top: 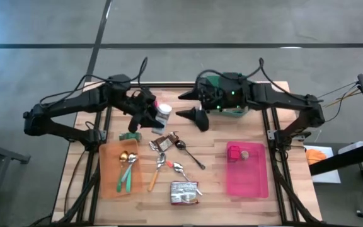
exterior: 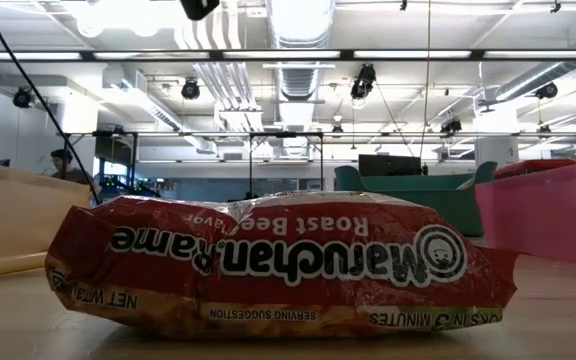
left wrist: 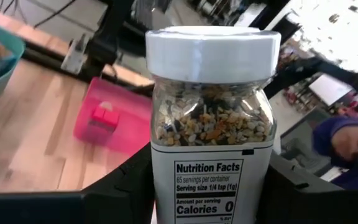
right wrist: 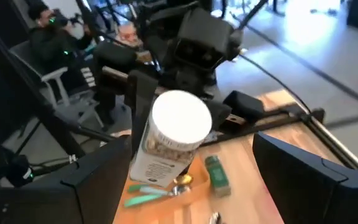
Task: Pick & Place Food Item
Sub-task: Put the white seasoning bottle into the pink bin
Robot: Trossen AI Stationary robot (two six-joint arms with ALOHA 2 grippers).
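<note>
A clear spice jar (left wrist: 211, 118) with a white lid (top: 164, 111) and a Nutrition Facts label sits between the fingers of my left gripper (top: 151, 113) over the table's far middle. It also shows in the right wrist view (right wrist: 169, 140). My right gripper (top: 181, 105) is open and empty just to the jar's right, its fingers pointing at the lid. A Maruchan ramen packet (exterior: 278, 265) lies flat on the table near the front edge (top: 184, 192). My left gripper pinches the jar's labelled lower body (left wrist: 166, 186) between its two fingers, one on each side. The fingers come roughly level from the table's left. The jar is lifted off the table and tilted, its lid (right wrist: 180, 120) toward my right gripper.
An orange tray (top: 109, 180) with spoons lies at front left, a pink bin (top: 247, 183) holding a pink block at front right, and a teal basket (top: 235, 113) under my right arm. Loose spoons (top: 169, 165) and a small brown packet (top: 130, 135) lie mid-table.
</note>
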